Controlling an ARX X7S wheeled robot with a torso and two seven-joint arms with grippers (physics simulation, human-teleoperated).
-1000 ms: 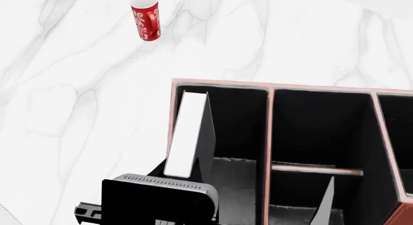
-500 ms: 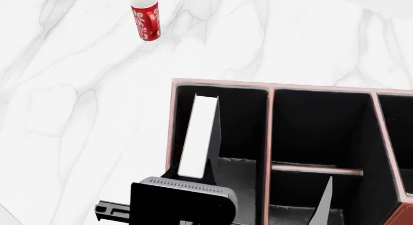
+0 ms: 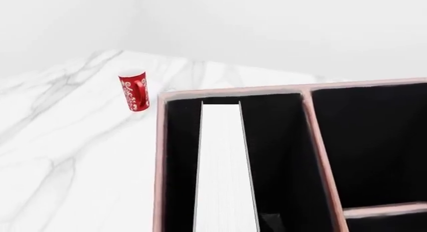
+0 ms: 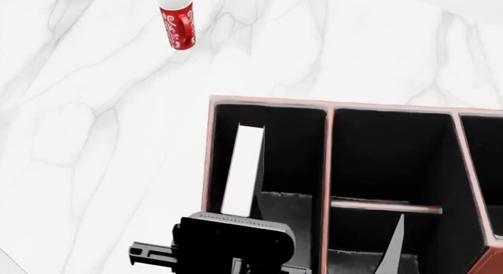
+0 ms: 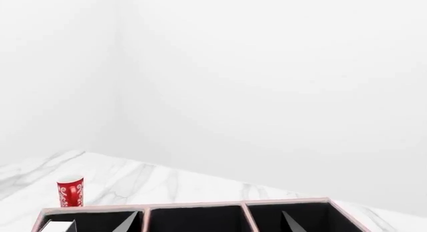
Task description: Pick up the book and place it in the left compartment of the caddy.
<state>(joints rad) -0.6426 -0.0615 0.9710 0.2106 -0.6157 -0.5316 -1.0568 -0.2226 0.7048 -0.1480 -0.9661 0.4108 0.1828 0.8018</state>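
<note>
The book (image 4: 242, 168) is held on edge, white page edges up, inside the left compartment (image 4: 295, 150) of the reddish-brown caddy (image 4: 328, 162), clear of both side walls. My left gripper (image 4: 235, 227) is at the book's near end. Its wrist block hides the fingers, but the book stays upright in mid-bay and moves with the arm. In the left wrist view the page edges (image 3: 223, 167) run from the frame's edge to the far wall of the left compartment (image 3: 280, 157). The right wrist view shows the caddy's rim (image 5: 193, 205) and a corner of the book (image 5: 57, 226). My right gripper's fingertips show at the bottom of that view.
A red patterned mug (image 4: 178, 21) stands on the white marble table beyond the caddy's far left corner; it also shows in the left wrist view (image 3: 134, 91) and the right wrist view (image 5: 70, 192). A crossbar (image 4: 385, 206) splits the caddy's middle bay. A shorter bay (image 4: 481, 162) lies at the right.
My left gripper has moved right and forward with the book. The book has gone from leaning over the caddy's left wall to being held upright and lower, not yet fully down in the left bay.
</note>
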